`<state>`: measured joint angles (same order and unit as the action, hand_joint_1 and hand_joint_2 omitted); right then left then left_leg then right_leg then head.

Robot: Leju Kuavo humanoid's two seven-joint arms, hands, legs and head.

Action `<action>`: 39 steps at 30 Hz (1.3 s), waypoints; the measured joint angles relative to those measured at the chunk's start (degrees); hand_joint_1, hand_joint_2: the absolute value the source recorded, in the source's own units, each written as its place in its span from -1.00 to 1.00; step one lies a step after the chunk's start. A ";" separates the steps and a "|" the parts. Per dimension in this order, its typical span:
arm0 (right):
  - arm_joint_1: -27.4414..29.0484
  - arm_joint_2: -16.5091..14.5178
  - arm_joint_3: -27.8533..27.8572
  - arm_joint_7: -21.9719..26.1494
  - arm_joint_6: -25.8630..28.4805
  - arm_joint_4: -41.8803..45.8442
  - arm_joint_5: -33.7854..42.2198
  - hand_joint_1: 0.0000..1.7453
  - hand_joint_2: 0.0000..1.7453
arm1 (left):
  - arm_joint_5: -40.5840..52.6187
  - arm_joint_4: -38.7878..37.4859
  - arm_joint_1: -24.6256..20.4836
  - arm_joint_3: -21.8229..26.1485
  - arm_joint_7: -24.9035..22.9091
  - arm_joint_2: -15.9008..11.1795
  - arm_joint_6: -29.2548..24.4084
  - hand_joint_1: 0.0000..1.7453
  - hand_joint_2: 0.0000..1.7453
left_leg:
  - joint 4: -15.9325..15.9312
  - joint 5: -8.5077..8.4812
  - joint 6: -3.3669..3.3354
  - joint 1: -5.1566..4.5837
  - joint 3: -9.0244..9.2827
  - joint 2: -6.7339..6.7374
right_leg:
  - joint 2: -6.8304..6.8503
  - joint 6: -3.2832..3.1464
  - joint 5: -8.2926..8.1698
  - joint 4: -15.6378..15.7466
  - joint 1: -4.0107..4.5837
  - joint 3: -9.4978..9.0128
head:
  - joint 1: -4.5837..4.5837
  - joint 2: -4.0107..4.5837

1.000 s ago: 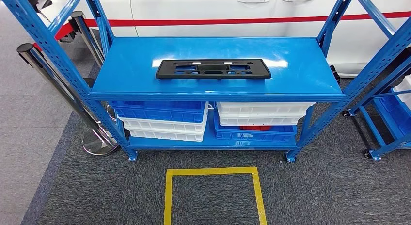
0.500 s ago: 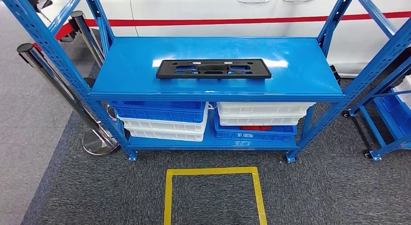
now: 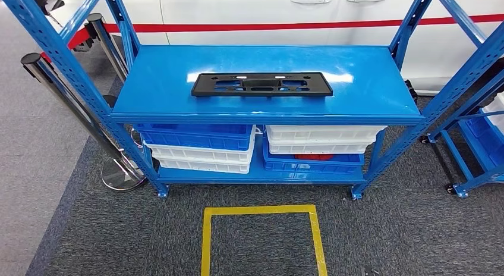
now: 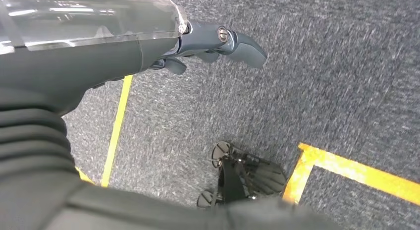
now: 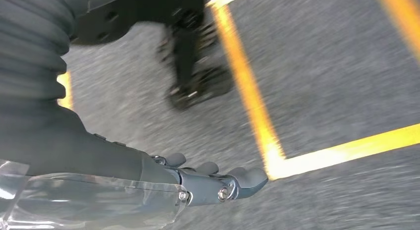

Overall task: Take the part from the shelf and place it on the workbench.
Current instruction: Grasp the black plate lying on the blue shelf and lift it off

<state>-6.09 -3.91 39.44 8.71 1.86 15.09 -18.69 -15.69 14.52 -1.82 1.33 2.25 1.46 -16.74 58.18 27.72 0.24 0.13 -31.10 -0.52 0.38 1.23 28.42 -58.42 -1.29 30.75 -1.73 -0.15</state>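
A flat black rectangular part (image 3: pixel 260 84) with several cut-outs lies lengthwise near the middle of the blue shelf's top board (image 3: pixel 160 91), in the head view. My left hand (image 4: pixel 218 41) hangs over grey carpet with its thumb and fingers stretched out and nothing in them. My right hand (image 5: pixel 218 183) hangs the same way over the carpet by a yellow floor line, holding nothing; that picture is blurred. Both hands are far below the part.
Blue and white bins (image 3: pixel 199 146) are stacked on the lower shelf. A yellow taped square (image 3: pixel 205 240) marks the carpet in front of the shelf. Chrome stanchions (image 3: pixel 56 88) stand at the left, a white car (image 3: pixel 267 11) behind, and another blue rack (image 3: pixel 475 151) at the right.
A small dark shape has come up at the bottom edge of the head view, right of the yellow square. The shelf and the part have not moved.
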 joint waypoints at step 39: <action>-11.84 -2.43 -17.21 23.56 -41.10 37.87 26.83 -1.00 1.00 | 2.85 -2.03 -2.57 -1.81 0.29 0.83 -2.80 -1.00 -1.00 | 0.04 -0.08 -0.02 0.00 0.15 -0.02 | 0.02 0.05 -0.05 -0.02 0.00 -0.01 | 0.00 0.00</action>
<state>-17.92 -6.34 22.23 32.27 -39.24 52.96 8.14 -12.85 12.49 -4.40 -0.48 2.55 2.30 -19.54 58.22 27.63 0.23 0.13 -30.95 -0.54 0.40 1.28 28.36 -58.44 -1.29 30.73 -1.73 -0.15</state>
